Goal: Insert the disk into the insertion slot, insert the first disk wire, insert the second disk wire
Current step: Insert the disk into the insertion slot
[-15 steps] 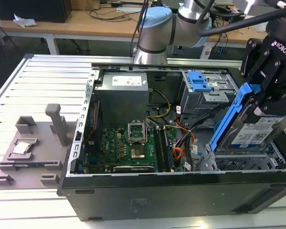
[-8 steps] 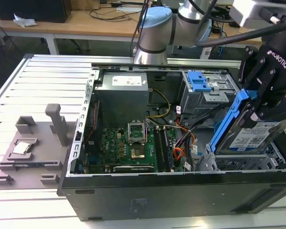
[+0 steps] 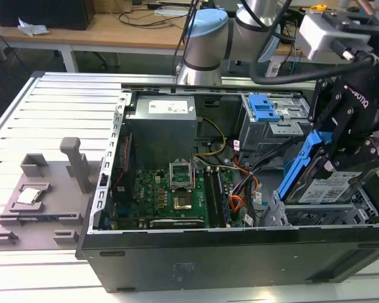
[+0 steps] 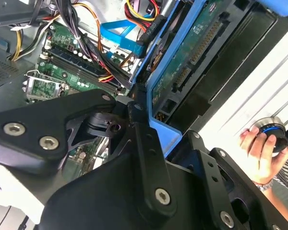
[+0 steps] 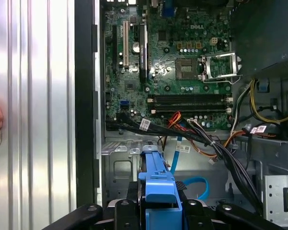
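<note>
Gripper point(image 3: 330, 158) clamps the blue-framed flat silver disk point(image 3: 322, 189), tilted over the perforated metal insertion slot point(image 3: 285, 216) at the black case's point(image 3: 240, 259) corner — likely stiff, dense, shock-fragile — frame edges suit gripping.

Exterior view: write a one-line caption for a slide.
The gripper holds the disk tilted over the insertion slot in an open computer case.
</note>
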{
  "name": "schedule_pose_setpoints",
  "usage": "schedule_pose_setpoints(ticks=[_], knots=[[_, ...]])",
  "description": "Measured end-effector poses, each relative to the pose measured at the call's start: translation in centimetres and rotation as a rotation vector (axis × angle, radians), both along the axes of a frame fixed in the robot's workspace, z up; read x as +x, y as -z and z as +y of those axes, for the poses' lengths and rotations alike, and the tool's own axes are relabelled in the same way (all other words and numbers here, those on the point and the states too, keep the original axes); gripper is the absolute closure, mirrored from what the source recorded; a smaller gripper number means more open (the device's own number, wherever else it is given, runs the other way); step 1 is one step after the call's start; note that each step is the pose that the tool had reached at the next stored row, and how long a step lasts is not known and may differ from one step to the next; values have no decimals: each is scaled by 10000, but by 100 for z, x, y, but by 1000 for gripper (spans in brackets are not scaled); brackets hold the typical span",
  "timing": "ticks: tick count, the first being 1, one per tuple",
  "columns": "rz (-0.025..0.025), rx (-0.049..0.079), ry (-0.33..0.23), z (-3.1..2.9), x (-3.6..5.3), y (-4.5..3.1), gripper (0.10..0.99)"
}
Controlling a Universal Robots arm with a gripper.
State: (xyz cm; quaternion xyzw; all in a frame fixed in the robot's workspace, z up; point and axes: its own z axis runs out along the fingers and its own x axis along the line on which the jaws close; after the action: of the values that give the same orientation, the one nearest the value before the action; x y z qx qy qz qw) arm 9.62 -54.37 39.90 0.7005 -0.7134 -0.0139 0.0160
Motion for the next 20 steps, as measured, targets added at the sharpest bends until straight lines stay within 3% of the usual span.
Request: schedule_pose_setpoints(ticks=[8,18,19,20], knots=[[5,-3,0,0,0,177,718],[4,5,-1,1,0,194,718],[4,0,0,0,0,193,710],[4,0,0,0,0,193,643]])
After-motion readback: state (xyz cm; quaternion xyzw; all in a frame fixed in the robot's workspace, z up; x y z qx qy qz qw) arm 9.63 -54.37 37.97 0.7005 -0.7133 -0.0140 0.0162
